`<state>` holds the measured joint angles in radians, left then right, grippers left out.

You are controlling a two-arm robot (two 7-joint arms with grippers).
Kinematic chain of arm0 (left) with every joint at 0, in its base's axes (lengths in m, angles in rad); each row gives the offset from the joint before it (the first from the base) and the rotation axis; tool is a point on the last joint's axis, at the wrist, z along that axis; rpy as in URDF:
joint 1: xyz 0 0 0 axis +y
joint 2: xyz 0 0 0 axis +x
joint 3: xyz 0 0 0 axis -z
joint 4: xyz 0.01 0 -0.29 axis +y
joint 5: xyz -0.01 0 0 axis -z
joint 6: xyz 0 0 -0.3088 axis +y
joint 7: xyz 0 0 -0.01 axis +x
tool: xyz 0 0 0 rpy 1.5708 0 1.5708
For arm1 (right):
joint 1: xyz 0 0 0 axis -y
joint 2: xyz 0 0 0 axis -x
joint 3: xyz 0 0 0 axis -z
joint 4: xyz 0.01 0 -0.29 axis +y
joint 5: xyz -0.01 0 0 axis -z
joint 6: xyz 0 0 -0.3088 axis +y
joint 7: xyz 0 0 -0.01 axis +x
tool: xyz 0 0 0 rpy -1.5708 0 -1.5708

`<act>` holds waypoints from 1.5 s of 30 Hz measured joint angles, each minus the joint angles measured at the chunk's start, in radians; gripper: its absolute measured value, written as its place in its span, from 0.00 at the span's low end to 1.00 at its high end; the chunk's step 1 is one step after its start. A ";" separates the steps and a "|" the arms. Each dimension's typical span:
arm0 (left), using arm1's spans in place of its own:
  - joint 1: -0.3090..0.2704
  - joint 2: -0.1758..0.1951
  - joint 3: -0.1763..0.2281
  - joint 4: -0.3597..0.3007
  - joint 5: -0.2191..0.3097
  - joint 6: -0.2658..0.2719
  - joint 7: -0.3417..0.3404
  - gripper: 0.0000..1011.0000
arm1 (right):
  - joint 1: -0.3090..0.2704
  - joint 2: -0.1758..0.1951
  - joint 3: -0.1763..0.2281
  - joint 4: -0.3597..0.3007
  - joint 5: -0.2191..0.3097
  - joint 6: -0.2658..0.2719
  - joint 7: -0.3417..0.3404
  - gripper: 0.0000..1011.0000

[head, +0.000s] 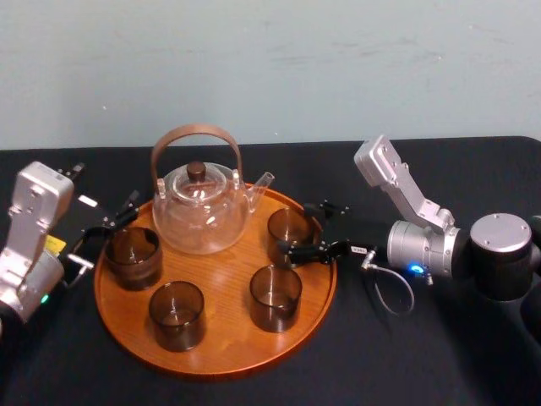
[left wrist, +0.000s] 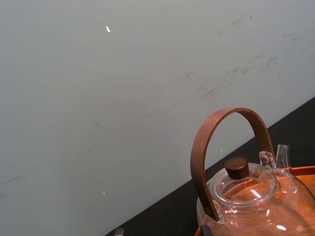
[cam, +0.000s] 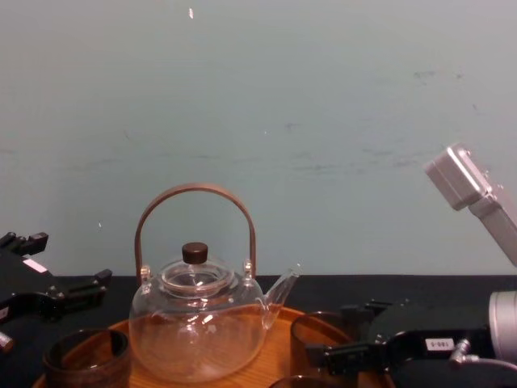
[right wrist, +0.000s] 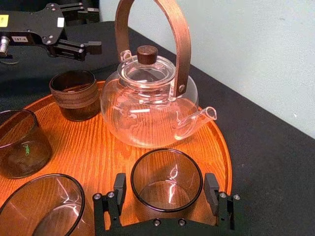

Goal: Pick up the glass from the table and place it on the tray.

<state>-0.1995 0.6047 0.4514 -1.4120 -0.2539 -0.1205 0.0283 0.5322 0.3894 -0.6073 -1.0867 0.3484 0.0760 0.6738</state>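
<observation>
Silver arm links (head: 407, 184), black screw-studded right pincer (right wrist: 166, 186), grey cable loop (head: 394, 293), blue light (head: 414, 269)

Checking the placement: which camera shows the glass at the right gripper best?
The right wrist view: the glass stands upright on the tray, whole rim visible, within the right gripper. The head view shows it from above; the chest view catches its upper part.

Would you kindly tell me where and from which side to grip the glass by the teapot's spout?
Grip the glass across its straight wall, from the robot's right: the teapot crowds its left; the right end effector straddles it. The left end effector sits by the banded glass.
</observation>
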 joint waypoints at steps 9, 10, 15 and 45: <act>0.000 0.000 0.000 0.000 0.000 0.000 0.000 0.99 | 0.000 0.000 0.000 0.000 0.001 0.001 0.001 0.99; 0.000 0.000 0.000 0.000 0.000 0.000 0.000 0.99 | 0.000 0.000 0.000 0.000 0.001 0.001 0.001 0.99; 0.000 0.000 0.000 0.000 0.000 0.000 0.000 0.99 | 0.000 0.000 0.000 0.000 0.002 0.001 0.001 0.99; 0.000 0.000 0.000 0.000 0.000 0.000 0.000 0.99 | -0.240 0.232 0.137 -0.333 0.133 -0.007 -0.026 0.99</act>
<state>-0.1996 0.6047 0.4514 -1.4120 -0.2539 -0.1206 0.0283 0.2918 0.6219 -0.4700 -1.4197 0.4812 0.0692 0.6476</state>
